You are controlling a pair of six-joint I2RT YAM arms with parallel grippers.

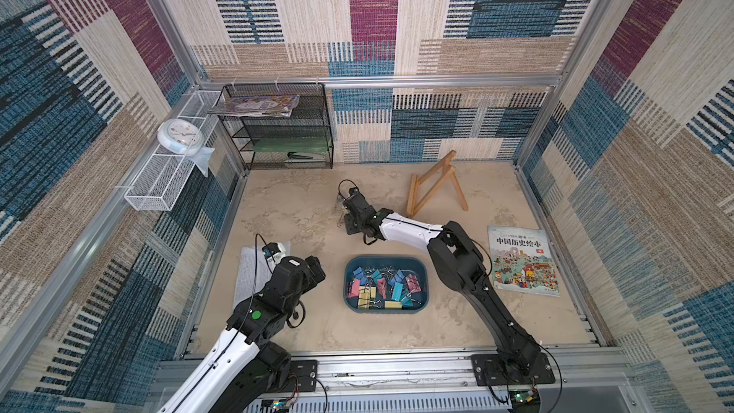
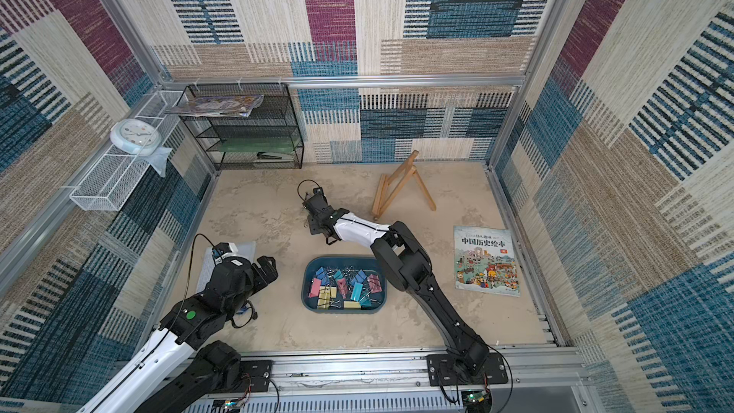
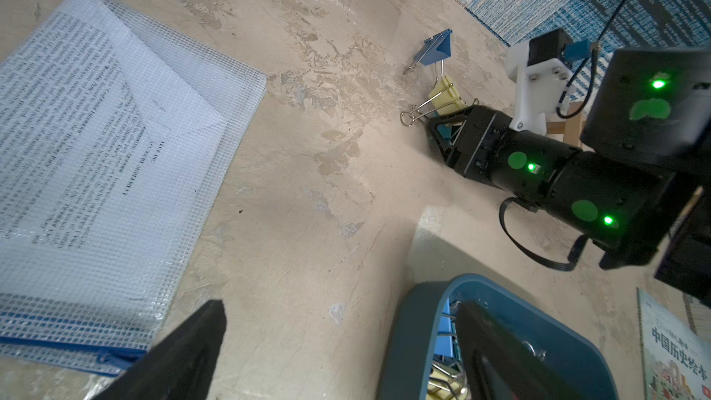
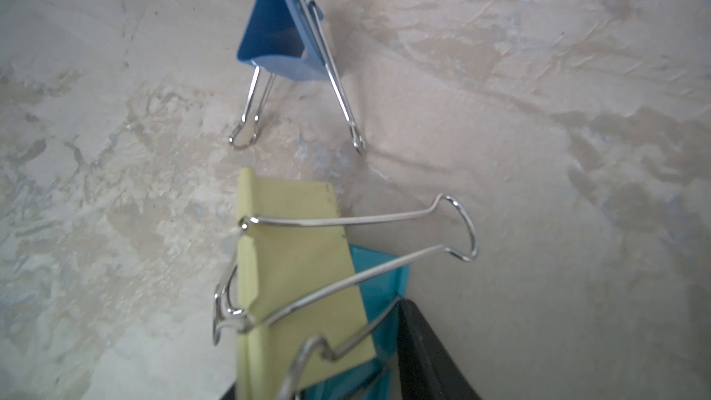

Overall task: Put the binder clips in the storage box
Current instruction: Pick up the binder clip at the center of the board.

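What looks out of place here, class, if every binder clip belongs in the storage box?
Three clips are outside the storage box: a blue binder clip propped on the table, and a yellow binder clip with a teal binder clip at the right gripper.

In both top views we see bright, even light, and shadows on the table (image 1: 302, 208) are soft. Aluminium posts (image 1: 163, 17) bow toward the upper left of the frame. In the left wrist view green LEDs (image 3: 658, 83) flare. In the right wrist view the yellow binder clip (image 4: 292, 263) is soft, the blue binder clip (image 4: 273, 32) smeared.
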